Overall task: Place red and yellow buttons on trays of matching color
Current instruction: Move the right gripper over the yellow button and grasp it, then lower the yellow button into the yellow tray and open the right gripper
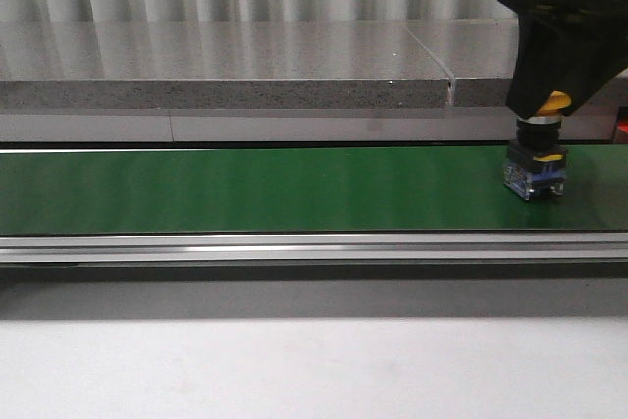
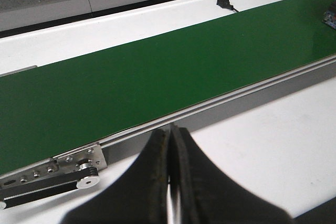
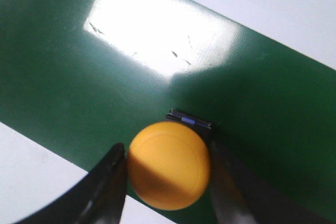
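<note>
Your left gripper (image 2: 170,145) idles, fingers pressed together, beside the near rail of the green belt (image 1: 245,188).

Look right: one yellow button (image 1: 536,149) stands upright on the belt's right end (its cap sits between the fingertips), and your right gripper (image 3: 168,174) has a finger against each side of the cap, pinching it. You have one button showing and no other.

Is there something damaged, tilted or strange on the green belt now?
Nothing stands out. The yellow button stands upright on the green conveyor belt between the right gripper's fingers; the belt shows only glare.
</note>
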You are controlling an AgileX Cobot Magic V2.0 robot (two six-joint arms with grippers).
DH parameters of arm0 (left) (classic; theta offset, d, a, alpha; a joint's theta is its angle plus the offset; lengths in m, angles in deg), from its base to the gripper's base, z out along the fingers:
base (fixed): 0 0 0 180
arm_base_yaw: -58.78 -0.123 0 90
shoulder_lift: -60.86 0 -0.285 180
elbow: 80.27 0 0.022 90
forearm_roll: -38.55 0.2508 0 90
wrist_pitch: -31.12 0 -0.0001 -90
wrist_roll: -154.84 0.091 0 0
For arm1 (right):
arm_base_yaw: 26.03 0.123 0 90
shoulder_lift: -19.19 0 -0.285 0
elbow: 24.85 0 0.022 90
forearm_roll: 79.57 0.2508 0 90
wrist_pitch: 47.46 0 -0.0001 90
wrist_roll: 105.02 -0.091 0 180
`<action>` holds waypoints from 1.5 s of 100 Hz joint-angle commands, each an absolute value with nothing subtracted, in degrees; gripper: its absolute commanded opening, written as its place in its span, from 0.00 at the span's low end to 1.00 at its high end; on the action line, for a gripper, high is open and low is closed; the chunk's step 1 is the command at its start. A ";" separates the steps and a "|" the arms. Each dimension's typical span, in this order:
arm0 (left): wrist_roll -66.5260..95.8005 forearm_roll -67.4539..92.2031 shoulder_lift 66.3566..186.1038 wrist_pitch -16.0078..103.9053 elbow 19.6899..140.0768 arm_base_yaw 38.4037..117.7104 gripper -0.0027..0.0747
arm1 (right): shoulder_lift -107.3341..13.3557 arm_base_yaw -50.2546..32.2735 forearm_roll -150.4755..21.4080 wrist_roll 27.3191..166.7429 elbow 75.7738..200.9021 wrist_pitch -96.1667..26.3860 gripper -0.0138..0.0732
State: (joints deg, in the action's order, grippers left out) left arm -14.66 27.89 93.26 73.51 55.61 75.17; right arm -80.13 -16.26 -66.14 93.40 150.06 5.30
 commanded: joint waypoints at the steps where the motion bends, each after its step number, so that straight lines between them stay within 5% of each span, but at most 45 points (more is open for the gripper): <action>1: -14.74 26.80 93.45 69.41 57.18 75.63 0.01 | -76.28 -16.36 -65.30 90.81 151.83 2.67 0.38; 52: -14.74 26.80 93.45 69.41 57.18 75.63 0.01 | -66.89 -29.51 -65.78 73.75 151.61 6.24 0.38; 110: -14.74 26.80 93.45 69.41 57.18 75.63 0.01 | -63.05 -56.83 -67.88 71.52 143.69 4.43 0.38; 150: -14.74 26.80 93.45 69.41 57.18 75.63 0.01 | -63.10 -66.73 -70.86 71.21 142.19 2.68 0.38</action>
State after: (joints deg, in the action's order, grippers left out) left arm -14.66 27.89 93.26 73.51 55.61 75.17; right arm -65.18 -64.95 -69.44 71.34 141.45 5.43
